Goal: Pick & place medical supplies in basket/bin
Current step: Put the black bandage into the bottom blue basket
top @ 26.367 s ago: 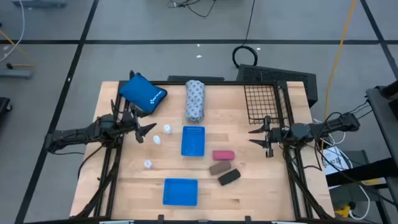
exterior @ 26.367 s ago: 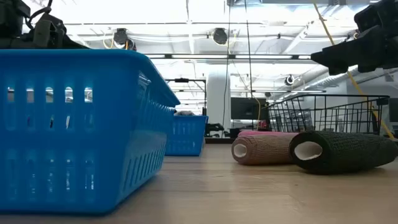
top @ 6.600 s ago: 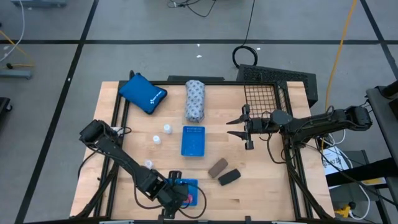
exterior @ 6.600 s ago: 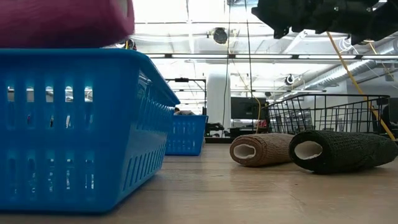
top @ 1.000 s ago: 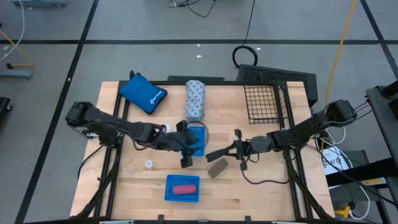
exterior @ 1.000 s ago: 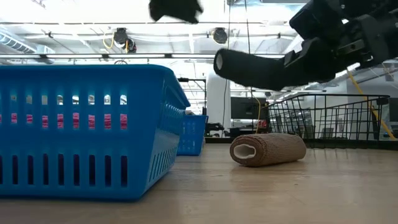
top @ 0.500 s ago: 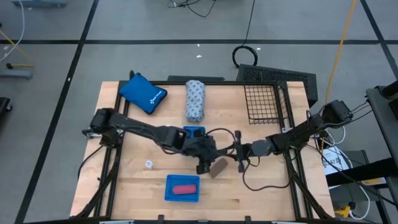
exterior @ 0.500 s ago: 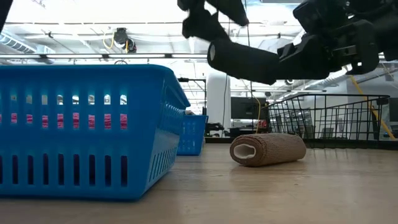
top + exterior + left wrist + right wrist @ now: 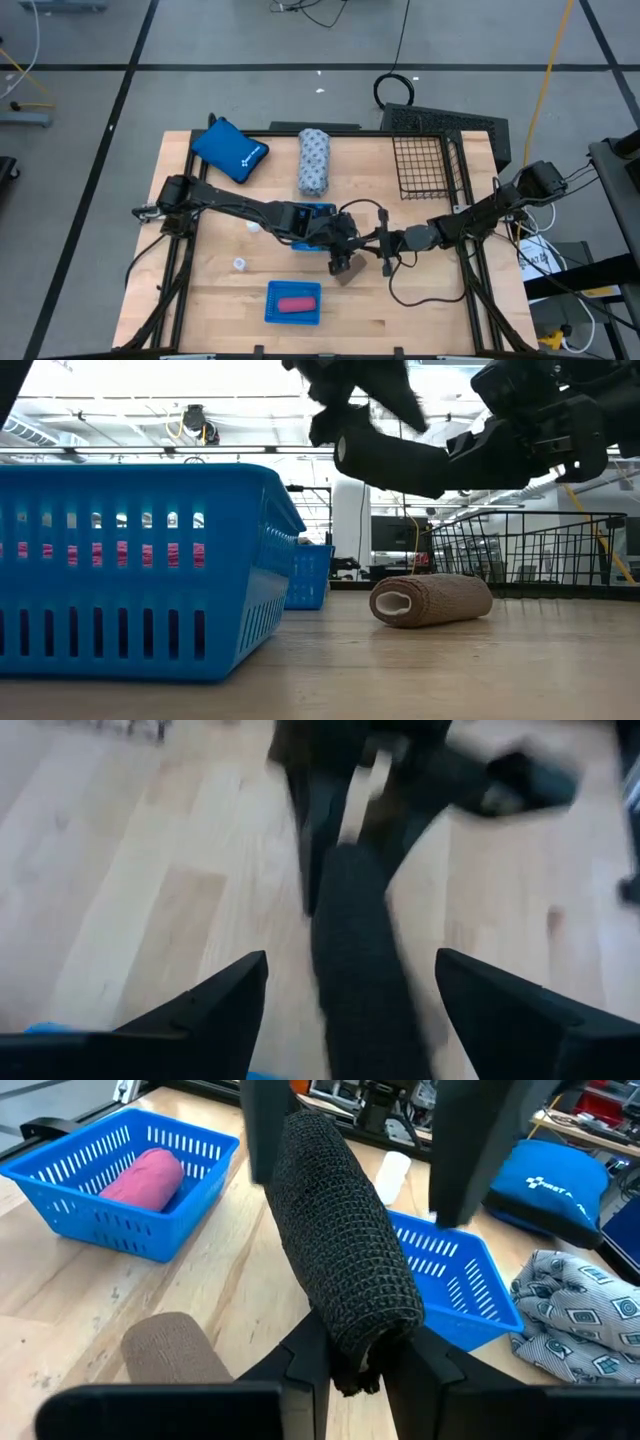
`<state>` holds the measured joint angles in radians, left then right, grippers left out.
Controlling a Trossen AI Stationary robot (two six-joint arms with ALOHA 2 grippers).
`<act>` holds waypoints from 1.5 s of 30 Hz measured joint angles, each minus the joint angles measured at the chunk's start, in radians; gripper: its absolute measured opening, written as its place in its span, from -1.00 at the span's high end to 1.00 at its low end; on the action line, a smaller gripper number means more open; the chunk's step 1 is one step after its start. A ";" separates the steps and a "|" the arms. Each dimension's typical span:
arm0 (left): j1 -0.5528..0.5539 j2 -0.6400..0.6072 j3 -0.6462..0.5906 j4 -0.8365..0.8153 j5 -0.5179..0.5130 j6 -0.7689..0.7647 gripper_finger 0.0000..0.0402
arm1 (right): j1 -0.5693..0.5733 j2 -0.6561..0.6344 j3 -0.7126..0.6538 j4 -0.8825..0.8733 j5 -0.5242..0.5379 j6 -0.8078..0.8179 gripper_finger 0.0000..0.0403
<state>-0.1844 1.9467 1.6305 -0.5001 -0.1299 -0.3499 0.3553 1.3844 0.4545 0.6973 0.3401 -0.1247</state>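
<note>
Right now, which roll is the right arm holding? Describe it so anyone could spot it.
Look above the middle of the wooden table, beside the blue tray. The black roll is in the air, in the right gripper. The brown roll lies on the table; the pink roll sits in another tray.

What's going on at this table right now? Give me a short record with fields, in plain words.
Right pincer: shut on the black bandage roll, held above the table
Left pincer: open, its fingers on either side of the same roll
Brown bandage roll: lying on the wooden table
Pink roll: in the near blue tray
Wire basket: at the table's far right corner, nothing visible inside
</note>
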 joint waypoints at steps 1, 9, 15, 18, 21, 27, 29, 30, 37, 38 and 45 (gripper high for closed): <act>0.000 0.004 0.002 0.016 0.000 0.001 -0.43 | 0.000 0.000 0.000 -0.003 0.000 0.001 0.70; 0.008 0.018 -0.001 0.015 0.016 -0.003 -0.30 | 0.000 0.000 0.000 -0.005 -0.001 0.007 0.69; 0.009 0.018 -0.001 0.002 0.026 0.004 -0.03 | 0.000 -0.001 0.000 0.003 -0.001 0.008 0.69; 0.012 0.018 -0.001 0.002 0.051 0.007 0.15 | 0.000 -0.001 0.000 0.010 -0.004 0.008 0.68; 0.021 0.018 -0.001 0.002 0.107 0.003 0.32 | 0.001 0.000 0.000 0.020 -0.005 0.009 0.68; 0.019 0.016 -0.001 0.001 0.067 0.014 0.56 | 0.000 0.000 0.000 0.025 -0.005 0.133 0.59; 0.019 0.010 -0.001 0.000 0.067 0.007 0.61 | 0.000 0.000 0.000 0.031 -0.005 0.174 0.54; 0.017 0.008 -0.001 -0.001 0.066 0.007 0.63 | 0.000 0.000 0.000 0.034 -0.005 0.189 0.52; -0.035 -0.018 -0.001 -0.009 0.040 0.051 0.66 | 0.000 -0.043 0.000 0.031 -0.086 0.241 0.33; -0.044 -0.022 -0.001 -0.016 0.033 0.053 0.66 | 0.000 -0.055 0.000 0.033 -0.111 0.242 0.30; -0.096 -0.071 -0.001 -0.115 0.023 0.070 0.66 | 0.006 -0.176 -0.016 -0.015 -0.184 0.257 0.23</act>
<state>-0.2808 1.8754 1.6299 -0.6148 -0.1067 -0.2795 0.3617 1.2080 0.4389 0.6819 0.1557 0.1321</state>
